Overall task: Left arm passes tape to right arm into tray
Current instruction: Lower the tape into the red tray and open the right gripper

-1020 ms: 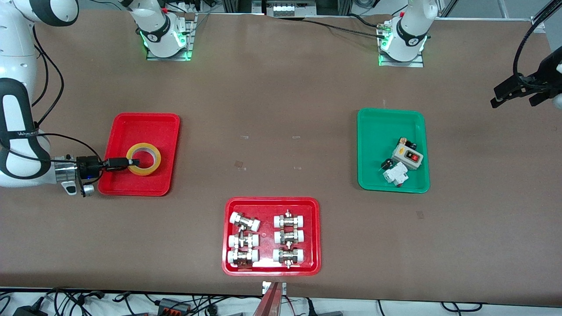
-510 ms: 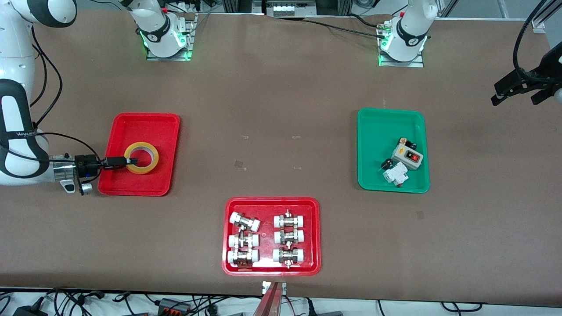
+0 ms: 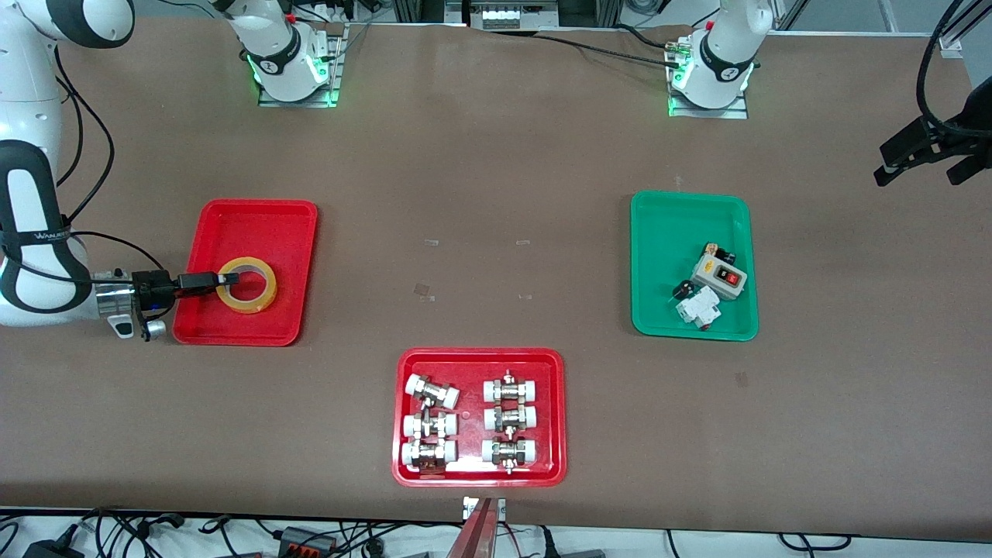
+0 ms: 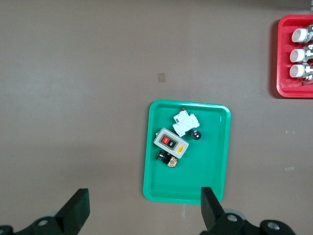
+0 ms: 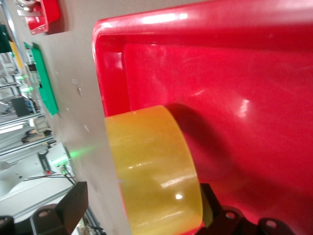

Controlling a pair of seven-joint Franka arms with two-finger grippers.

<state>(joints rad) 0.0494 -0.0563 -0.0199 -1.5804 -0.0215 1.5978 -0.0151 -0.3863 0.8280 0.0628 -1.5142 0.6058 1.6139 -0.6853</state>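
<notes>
The tape [image 3: 246,284], a yellowish roll, lies tipped in the plain red tray [image 3: 256,221] toward the right arm's end of the table. My right gripper [image 3: 231,280] reaches in slanting down over the tray's rim and is open, one finger over the roll's top, the other low by the tray floor. In the right wrist view the tape's [image 5: 151,166] wall fills the gap between the spread fingers of the right gripper [image 5: 142,208], with the tray [image 5: 220,88] around it. My left gripper [image 3: 926,155] hangs open and empty over the table's left-arm end; in its wrist view the left gripper [image 4: 143,208] holds nothing.
A green tray [image 3: 666,232] with switches and small electrical parts [image 3: 717,275] lies toward the left arm's end. A second red tray [image 3: 480,360] with white-capped metal fittings sits nearest the front camera, midway along the table.
The right gripper has opened off the tape, which now rests in the tray a little closer to the right arm's end. The left gripper has drawn farther out toward its end of the table.
</notes>
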